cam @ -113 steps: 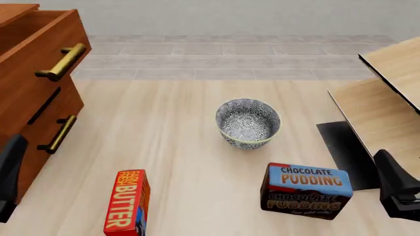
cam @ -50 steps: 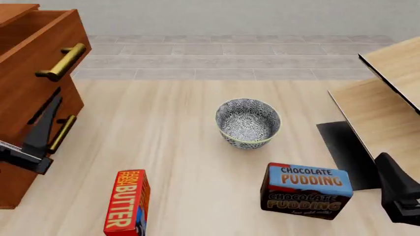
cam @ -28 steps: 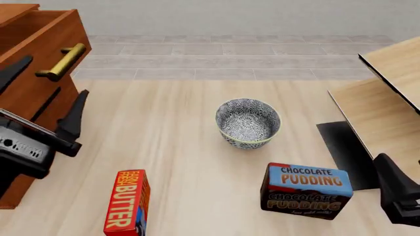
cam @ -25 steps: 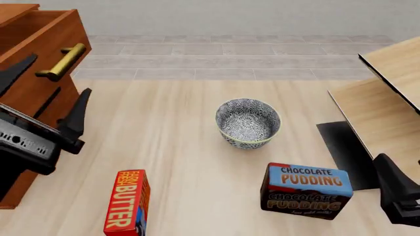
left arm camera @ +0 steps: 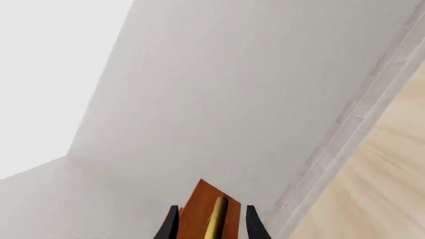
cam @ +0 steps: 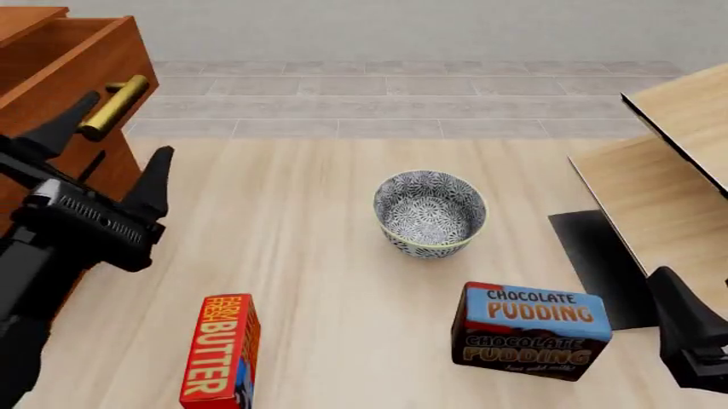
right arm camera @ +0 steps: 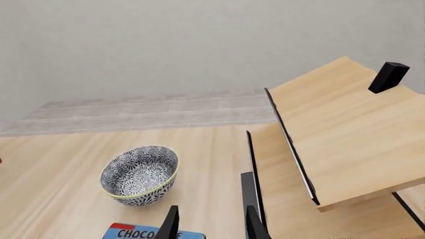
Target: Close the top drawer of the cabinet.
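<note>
Pale planks run under the front view; top drawer [cam: 63,72] juts open at the cabinet [cam: 23,25], upper left, partly masked by the left gripper [cam: 114,145], fingers spread. Left wrist: its brass handle [left arm camera: 217,216] and part of its orange front show between them. Right gripper [right arm camera: 211,224] – fingers apart, empty, tips cropped.

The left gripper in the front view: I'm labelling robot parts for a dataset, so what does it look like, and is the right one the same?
The left gripper is matte black: two flat, tapering pointed fingers on a boxy block with a ribbed strip and faint pale marks. No cables show. The right gripper looks matching black, but only its fingertips and a dark body at the frame's edge show.
</note>
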